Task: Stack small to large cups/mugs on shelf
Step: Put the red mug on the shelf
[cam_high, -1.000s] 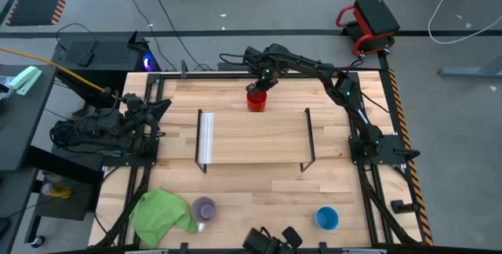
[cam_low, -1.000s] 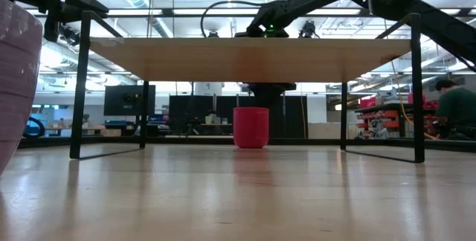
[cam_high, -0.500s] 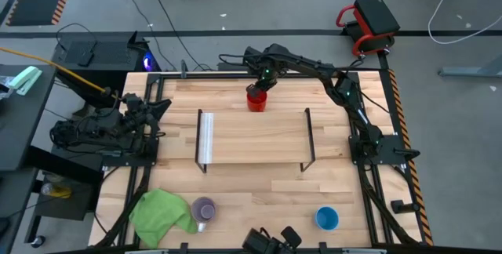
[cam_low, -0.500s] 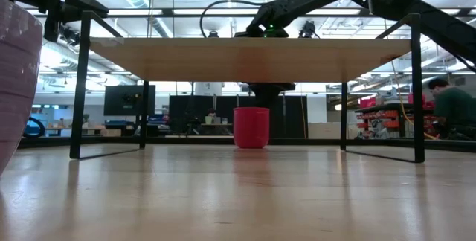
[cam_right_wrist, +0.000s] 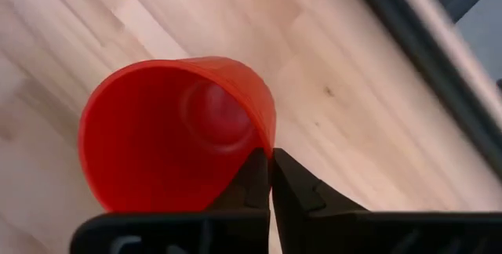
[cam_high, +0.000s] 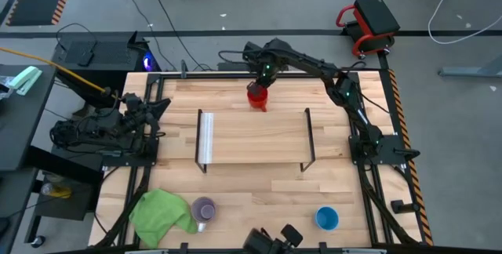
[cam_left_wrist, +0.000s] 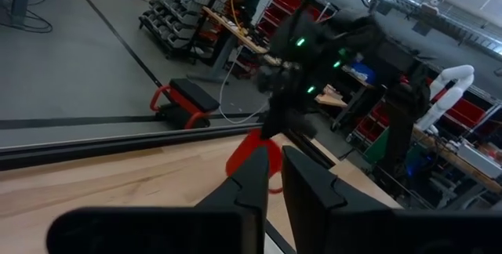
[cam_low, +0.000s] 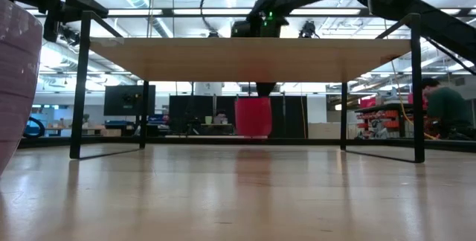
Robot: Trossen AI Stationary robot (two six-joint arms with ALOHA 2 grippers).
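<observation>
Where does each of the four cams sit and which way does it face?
High: above the table, looking straight down; both arms show, left arm parked at the table's left edge, shelf mid-table.
Low: table height, looking level under the shelf into the room; right arm comes in from above.
Left wrist: on the parked arm, looking across the table past its own left gripper, at the other arm.
Right wrist: looks down past the right gripper, pinching the red mug rim.
Shared: all four show the red mug.

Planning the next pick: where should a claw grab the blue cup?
By the rim, coming straight down from above. The blue cup stands upright with its mouth open upward and shows no handle, so one finger inside and one outside the wall, as the right claw pinches the red mug.
</observation>
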